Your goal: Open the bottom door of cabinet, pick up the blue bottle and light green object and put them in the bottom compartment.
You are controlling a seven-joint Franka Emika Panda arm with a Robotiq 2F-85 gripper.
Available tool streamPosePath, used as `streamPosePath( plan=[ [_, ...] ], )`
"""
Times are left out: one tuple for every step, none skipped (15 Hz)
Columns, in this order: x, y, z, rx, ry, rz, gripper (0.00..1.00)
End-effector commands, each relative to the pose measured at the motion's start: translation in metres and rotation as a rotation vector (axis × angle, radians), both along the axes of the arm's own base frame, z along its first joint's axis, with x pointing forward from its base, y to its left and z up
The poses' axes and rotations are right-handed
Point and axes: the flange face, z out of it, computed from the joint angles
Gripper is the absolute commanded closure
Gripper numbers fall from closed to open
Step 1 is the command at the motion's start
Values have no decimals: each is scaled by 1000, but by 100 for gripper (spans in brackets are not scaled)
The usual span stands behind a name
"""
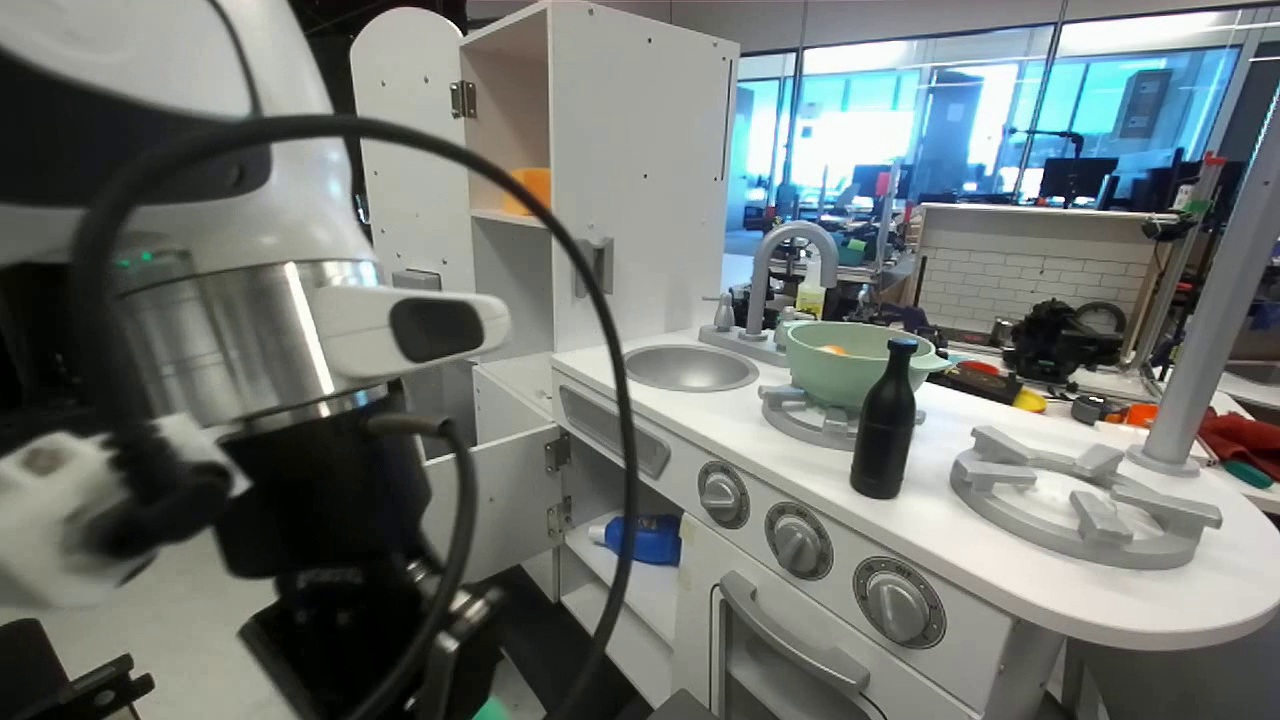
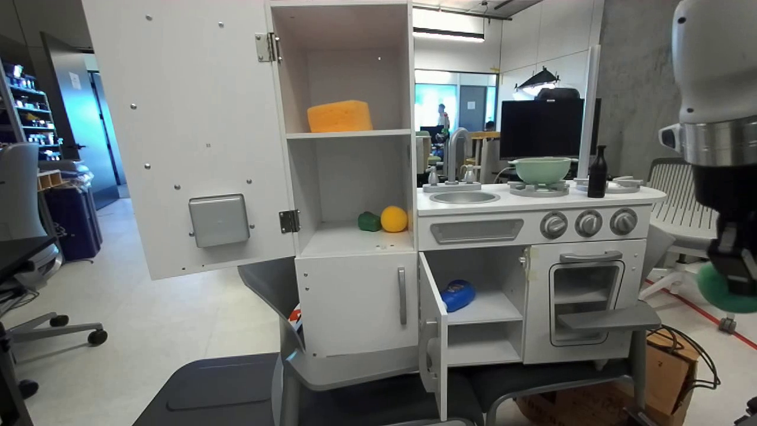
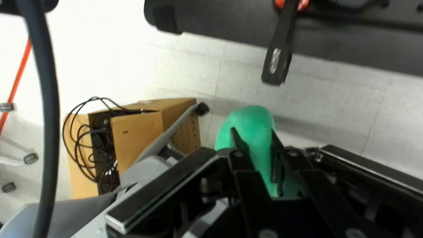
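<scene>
My gripper (image 3: 253,134) is shut on a light green object (image 3: 252,115), holding it between its fingers above the floor. The green object also shows at the right edge in an exterior view (image 2: 718,291), below the gripper (image 2: 739,275). Only a sliver of it shows in an exterior view (image 1: 491,710). The blue bottle (image 2: 458,295) lies on its side on a shelf (image 2: 488,312) inside the low cabinet under the sink. It also shows there in an exterior view (image 1: 655,541). The low cabinet's door (image 2: 436,337) stands open. The gripper is apart from the cabinet.
An oven door (image 2: 585,302) is beside the low cabinet. A black bottle (image 1: 884,430) and a pale green pot (image 1: 840,365) stand on the counter. The tall cabinet's upper door (image 2: 177,136) is swung open. A cardboard box (image 3: 138,138) is on the floor.
</scene>
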Motion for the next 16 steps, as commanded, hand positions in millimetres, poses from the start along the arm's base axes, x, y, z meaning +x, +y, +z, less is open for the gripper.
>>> streamPosePath(
  plan=[
    [68, 15, 9, 20, -167, -29, 96],
    [86, 20, 4, 23, -197, -22, 96],
    [105, 39, 7, 18, -216, -12, 96],
    [120, 49, 1, 18, -233, -4, 96],
    [134, 60, -12, 16, -243, 11, 96],
    [149, 81, -15, 5, -247, 25, 96],
    [160, 95, -26, -5, -258, 38, 96],
    [170, 103, -45, -13, -264, 57, 96],
    [180, 117, -49, -30, -269, 69, 96],
    [188, 125, -64, -37, -274, 79, 96],
    [193, 127, -80, -40, -277, 88, 96],
    [201, 133, -91, -48, -274, 90, 96],
    [206, 136, -101, -61, -277, 94, 96],
    [211, 134, -117, -70, -283, 98, 96],
    [217, 133, -125, -83, -281, 97, 96],
    [223, 132, -134, -97, -282, 97, 96]
  ],
)
